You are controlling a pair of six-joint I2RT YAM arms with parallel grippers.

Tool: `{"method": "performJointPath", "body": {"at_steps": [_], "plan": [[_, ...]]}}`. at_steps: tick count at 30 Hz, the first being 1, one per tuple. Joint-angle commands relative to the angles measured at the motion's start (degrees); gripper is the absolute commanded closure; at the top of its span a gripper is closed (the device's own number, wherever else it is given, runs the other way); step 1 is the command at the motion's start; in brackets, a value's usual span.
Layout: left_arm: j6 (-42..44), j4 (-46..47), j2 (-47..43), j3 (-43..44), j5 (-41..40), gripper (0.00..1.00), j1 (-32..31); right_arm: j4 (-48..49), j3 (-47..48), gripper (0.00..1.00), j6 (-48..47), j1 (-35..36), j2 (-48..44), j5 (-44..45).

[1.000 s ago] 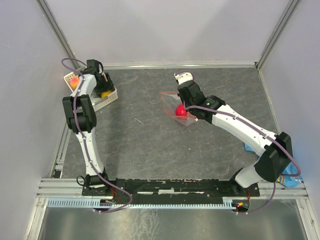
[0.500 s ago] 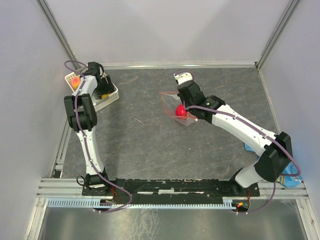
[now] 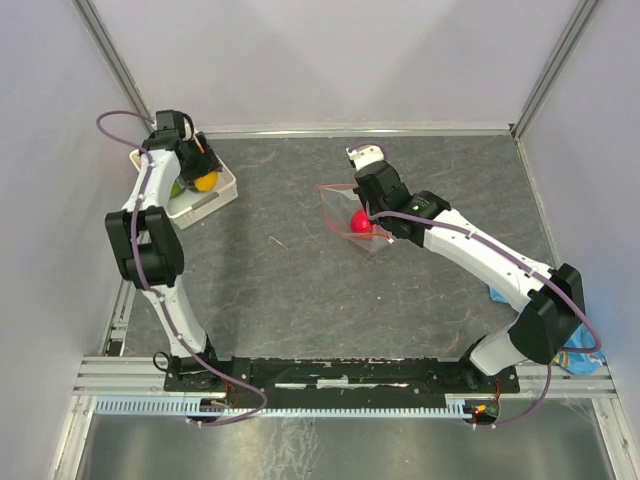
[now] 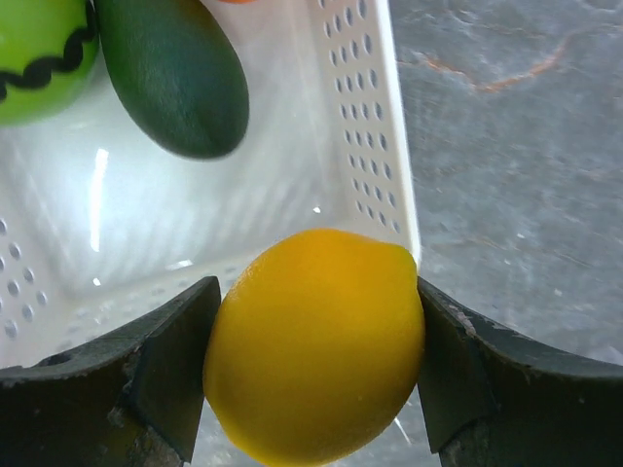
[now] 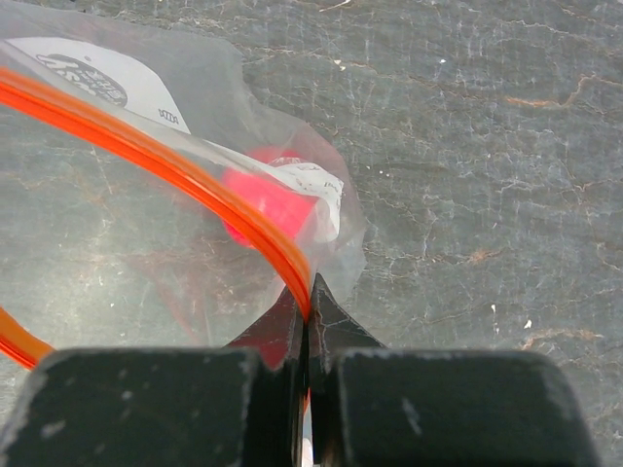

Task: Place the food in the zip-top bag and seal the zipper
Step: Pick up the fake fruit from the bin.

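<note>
My left gripper (image 4: 313, 336) is shut on a yellow toy lemon (image 4: 316, 341) and holds it over the near edge of the white perforated basket (image 4: 365, 146); the lemon shows at the far left in the top view (image 3: 205, 181). A lime green fruit (image 4: 39, 44) and a dark green vegetable (image 4: 170, 78) lie in the basket. My right gripper (image 5: 310, 304) is shut on the orange-red zipper (image 5: 146, 146) of the clear zip-top bag (image 3: 345, 210), at its end. A pink-red toy fruit (image 5: 268, 199) lies inside the bag (image 3: 361, 222).
The basket (image 3: 215, 200) stands at the far left corner by the wall. A blue cloth (image 3: 585, 355) lies at the right edge beside the right arm's base. Grey walls and metal rails enclose the dark table.
My left arm has raised the yellow lemon from the basket. The basket has shifted slightly. My right arm and the bag have stayed put.
</note>
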Motion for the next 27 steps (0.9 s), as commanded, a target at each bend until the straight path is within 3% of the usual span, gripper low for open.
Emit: {"method": "performJointPath", "body": {"at_steps": [1, 15, 27], "plan": [[-8.6, 4.8, -9.7, -7.2, 6.9, 0.55, 0.0, 2.7, -0.2, 0.98, 0.7, -0.2, 0.0, -0.8], [-19.7, 20.9, -35.8, -36.1, 16.5, 0.56, -7.0, 3.4, -1.3, 0.98, 1.5, -0.2, -1.8, -2.8], [-24.4, 26.8, -52.1, -47.7, 13.3, 0.56, -25.5, 4.8, -2.0, 0.98, 2.7, -0.1, -2.4, -6.5]]}}
